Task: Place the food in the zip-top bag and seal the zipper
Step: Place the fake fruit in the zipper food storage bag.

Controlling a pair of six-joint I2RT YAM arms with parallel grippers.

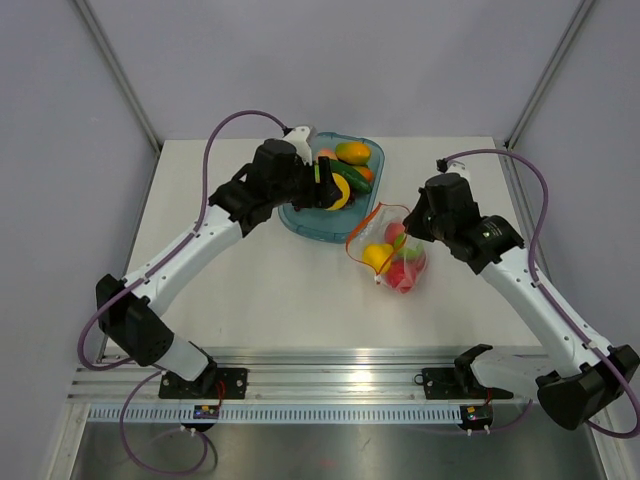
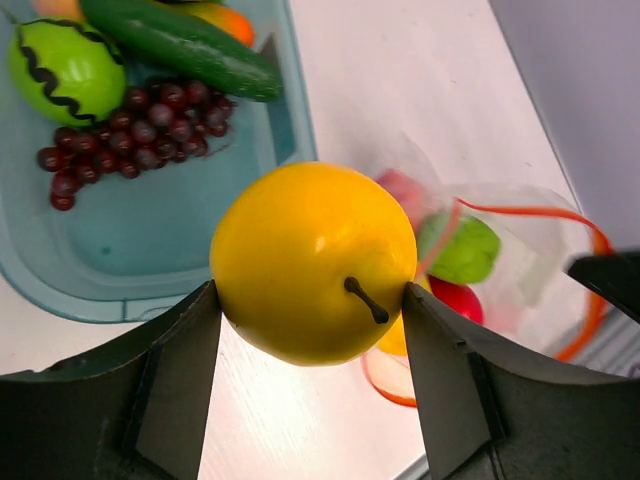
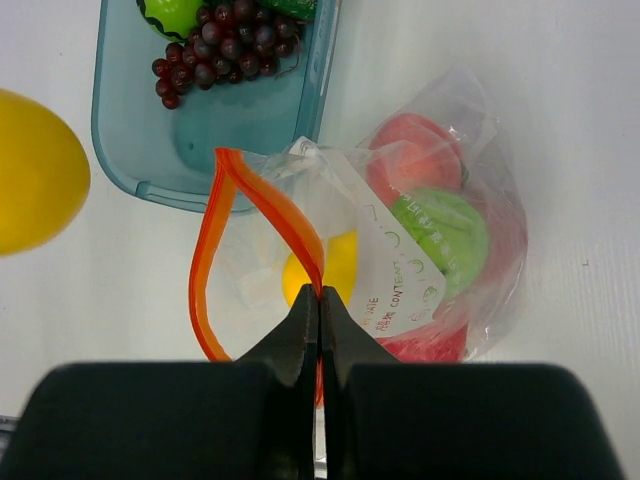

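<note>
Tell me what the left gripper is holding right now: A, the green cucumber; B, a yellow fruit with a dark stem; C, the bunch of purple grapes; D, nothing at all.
B: the left gripper presses its fingers against both sides of the yellow fruit, while the grapes and the cucumber lie in the blue tray.

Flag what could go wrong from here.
1. The left gripper pinches the glossy yellow fruit only at its sides; it may slip on the way over.
2. The right gripper holds the zipper at one spot, so the mouth of the zip-top bag is a narrow loop; the fruit could catch its edge.
</note>
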